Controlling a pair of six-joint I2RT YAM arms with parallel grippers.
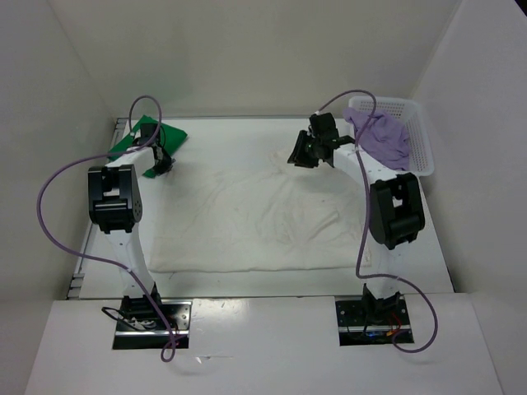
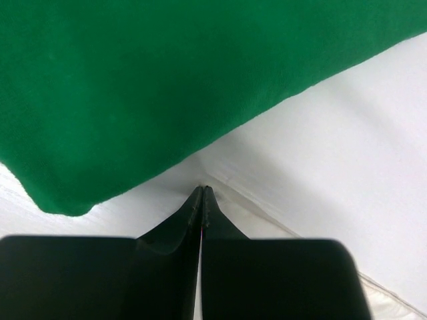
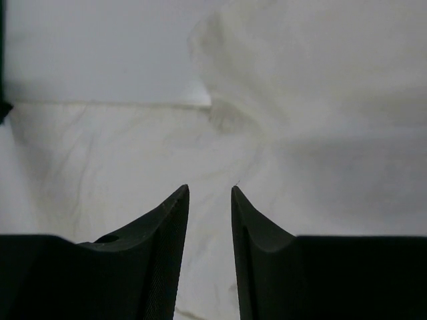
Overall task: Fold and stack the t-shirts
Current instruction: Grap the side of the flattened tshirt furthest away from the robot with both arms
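The white t-shirt (image 1: pixel 255 218) lies spread and wrinkled in the middle of the table (image 1: pixel 230 132). The green t-shirt (image 1: pixel 146 136) is a folded packet at 10 o'clock. The lavender t-shirt (image 1: pixel 383 136) hangs in the white basket (image 1: pixel 418 136) at 2 o'clock.

My left pincer (image 2: pixel 202 195) is at the 10 o'clock corner of the white t-shirt, just beside the green one, and its two fingers are pressed together. A crease of white cloth runs away from the tips. I cannot tell if a thin edge is caught between them or if they only rest on it. My right pincer (image 3: pixel 209 193) is at about 1 o'clock, over white cloth, with its fingers apart and nothing between them.

I judge the step to be taking the two far corners of the white t-shirt for its first fold; this one is not yet folded, and the lavender one is not yet begun.

To do it well:
- The right pincer should go down until one finger slides under the hem, then close on one layer only.
- The left grip should be tested with a small lift. If the cloth does not follow, I should open and take it again.
- Both pincers should rise together and travel toward 6 o'clock at equal height, so that the fold line comes straight.
- The left one should keep away from the green packet, because dragging could undo it.
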